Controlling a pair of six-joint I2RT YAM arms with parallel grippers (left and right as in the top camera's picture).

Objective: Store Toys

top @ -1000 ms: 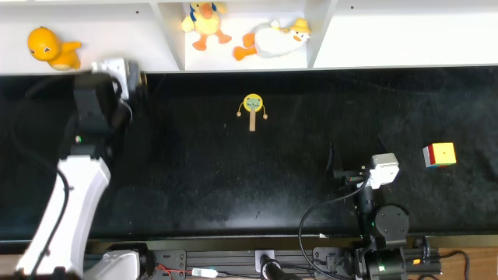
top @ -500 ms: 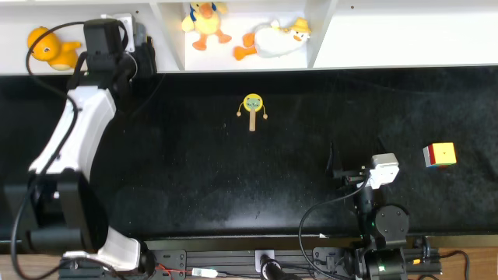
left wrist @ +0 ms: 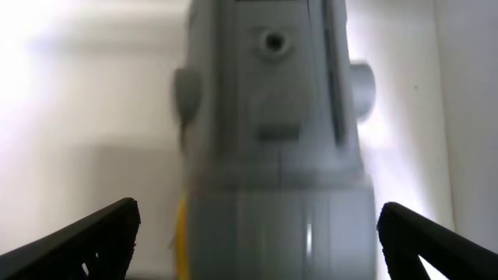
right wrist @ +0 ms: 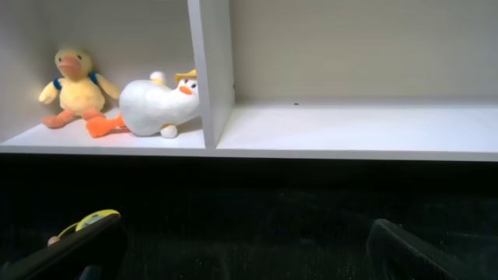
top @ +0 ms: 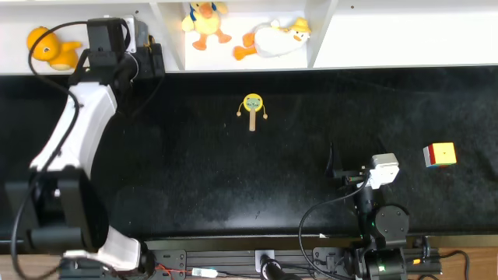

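My left gripper (top: 144, 50) is up at the white shelf's left compartment (top: 85, 62). In the left wrist view a grey toy (left wrist: 272, 117) truck sits close in front of the left gripper (left wrist: 260, 225), between its open fingers, with a gap on at least one side. An orange duck (top: 50, 47) sits in that same compartment. A yellow rattle drum (top: 253, 109) and a coloured cube (top: 440, 154) lie on the black table. My right gripper (top: 333, 165) hovers near the front, open and holding nothing (right wrist: 245, 233).
A yellow plush duck (top: 206, 22) and a white plush goose (top: 272, 39) lie in the middle compartment, also seen as duck (right wrist: 74, 82) and goose (right wrist: 159, 105). The right compartment (right wrist: 350, 124) holds nothing. The rattle (right wrist: 85, 224) is seen by the left finger in the right wrist view.
The left arm moved from the table's back edge into the left shelf compartment, then shifted slightly right. The right arm has not moved.
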